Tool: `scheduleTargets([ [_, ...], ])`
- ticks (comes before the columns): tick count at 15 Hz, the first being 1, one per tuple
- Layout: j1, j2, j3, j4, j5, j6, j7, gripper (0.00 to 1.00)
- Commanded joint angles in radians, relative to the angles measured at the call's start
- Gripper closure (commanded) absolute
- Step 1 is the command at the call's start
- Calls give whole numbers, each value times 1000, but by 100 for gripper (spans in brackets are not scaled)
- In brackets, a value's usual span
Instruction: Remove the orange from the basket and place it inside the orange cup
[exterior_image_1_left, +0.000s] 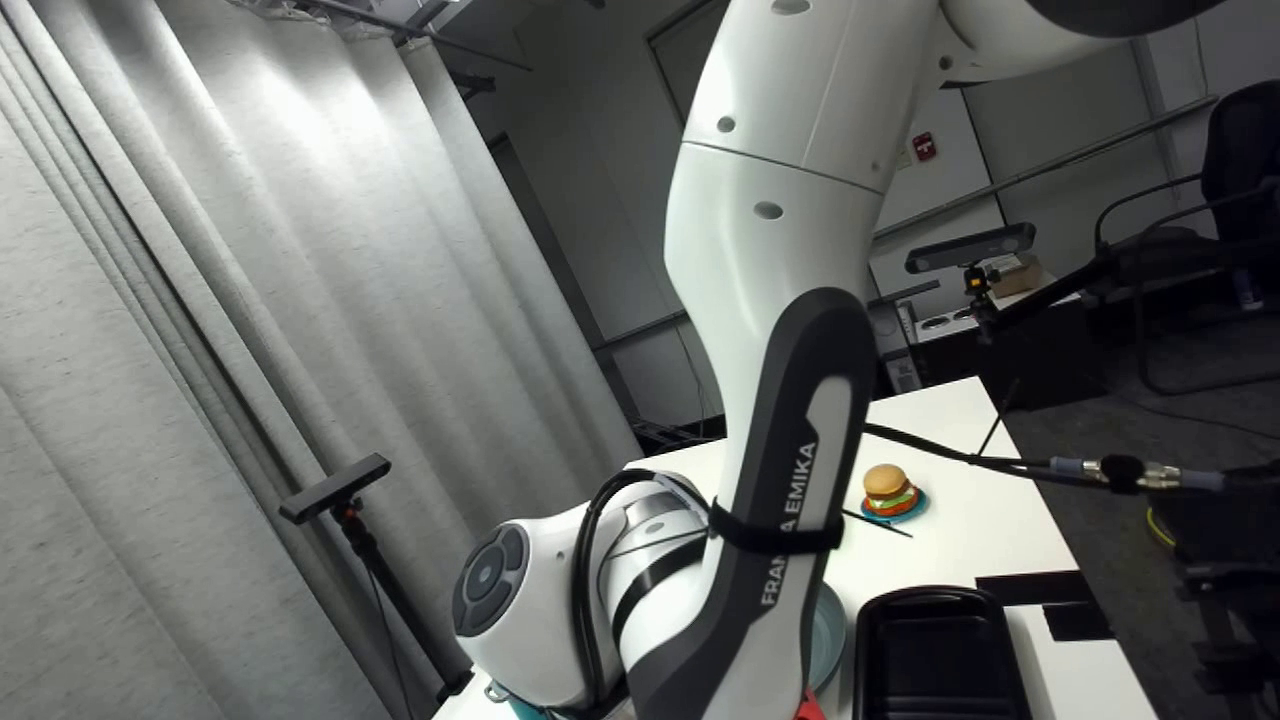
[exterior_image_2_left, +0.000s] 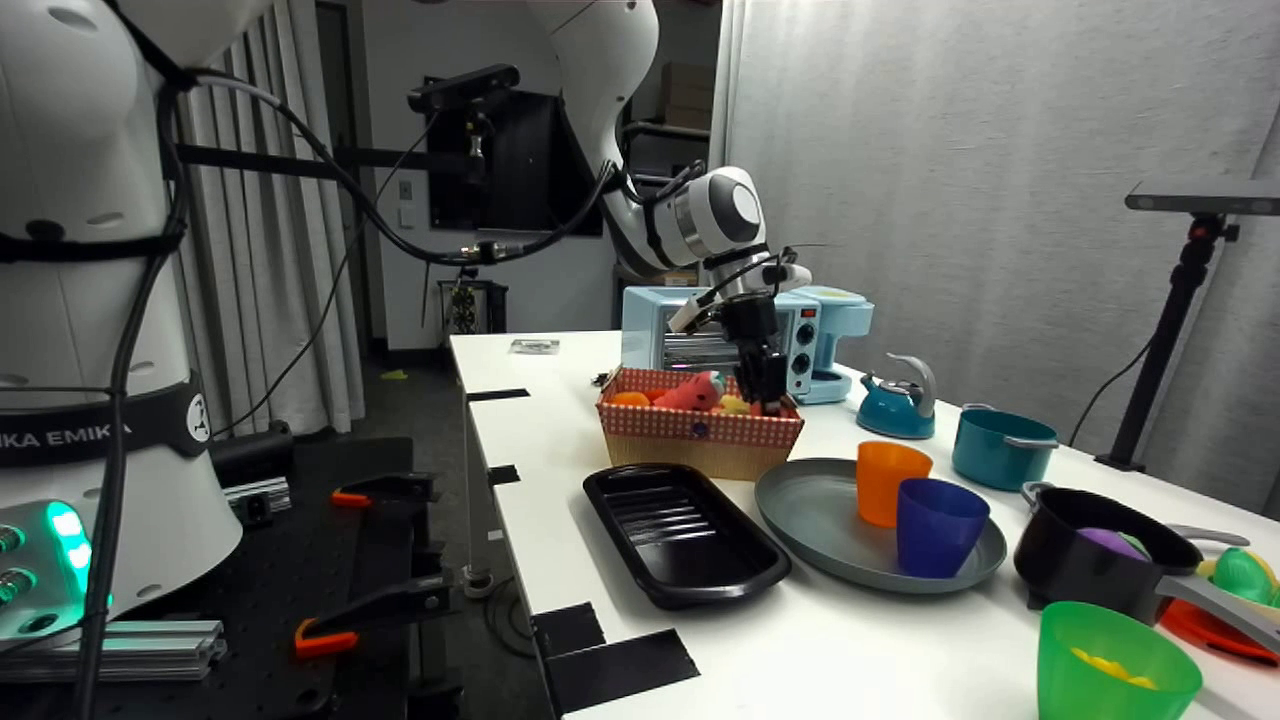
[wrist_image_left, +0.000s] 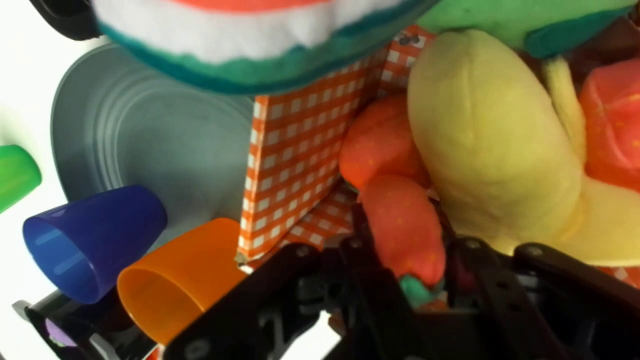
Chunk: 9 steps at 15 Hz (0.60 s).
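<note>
I saw the table (exterior_image_2_left: 870, 650) glare white in both exterior views. In an exterior view the curtain (exterior_image_1_left: 290, 140) caught its brightest light near the top, while the wall (exterior_image_1_left: 590, 190) behind it lay dim. The wrist view gave me the tool (wrist_image_left: 404, 222) dark and out of focus along the bottom.

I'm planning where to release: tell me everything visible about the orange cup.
The orange cup is plain, seemingly smooth plastic, with no handle showing. Tapering toward its base, it stands upright on the grey plate, beside the blue cup; whether they touch is unclear. Its mouth is open; no contents show.
</note>
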Motion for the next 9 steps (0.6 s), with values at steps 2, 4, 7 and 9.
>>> scheduleTargets([
  [2,4,-1,2,18,-13,-29,6,94],
  [4,4,-26,3,3,-14,-37,-5,97],
  [7,2,-79,11,-19,-15,-61,-29,95],
  [9,1,-112,15,-25,-22,-88,-41,95],
])
